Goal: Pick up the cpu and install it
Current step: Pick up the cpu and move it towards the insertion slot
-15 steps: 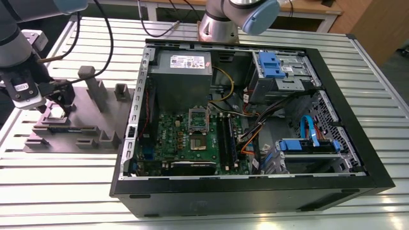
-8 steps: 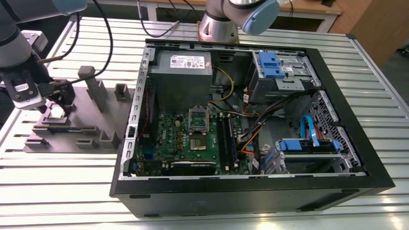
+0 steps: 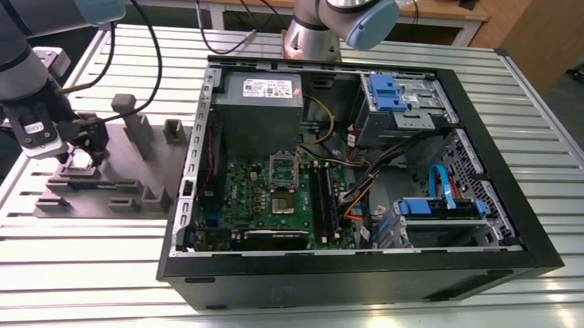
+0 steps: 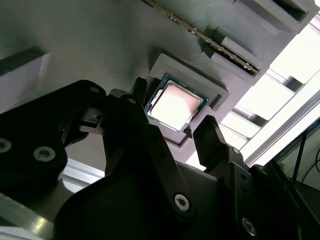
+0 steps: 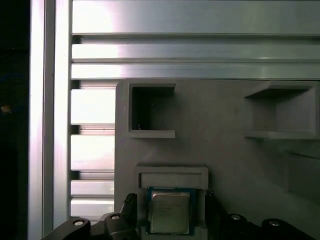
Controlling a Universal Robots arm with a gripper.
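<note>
A robot arm reaches down over a grey holder block (image 5: 225, 140) that sits on a slatted metal table (image 3: 91, 273), at the exterior view's left of an open black computer case (image 3: 365, 280). The gripper (image 3: 81, 147) hangs directly above the cpu (image 5: 170, 212), a small, flat, silvery chip lying face up in a shallow, raised pocket of the block. The gripper is open: its two dark fingers (image 4: 210, 135) are spread and stand on either side of the chip, facing two opposite edges, with the chip centred in the gap between them. In both wrist views the fingertips look close to those edges, but they have not closed on the chip, and I cannot tell whether either tip touches it. The chip is nearly square, so it offers no real long axis; its edges run in line with the pocket walls. The chip lies straight below the gripper, not off to a side. Well apart, inside the case, the green motherboard (image 3: 264, 205) lies flat with its socket (image 3: 283, 201) uncovered and nothing seated in it.
</note>
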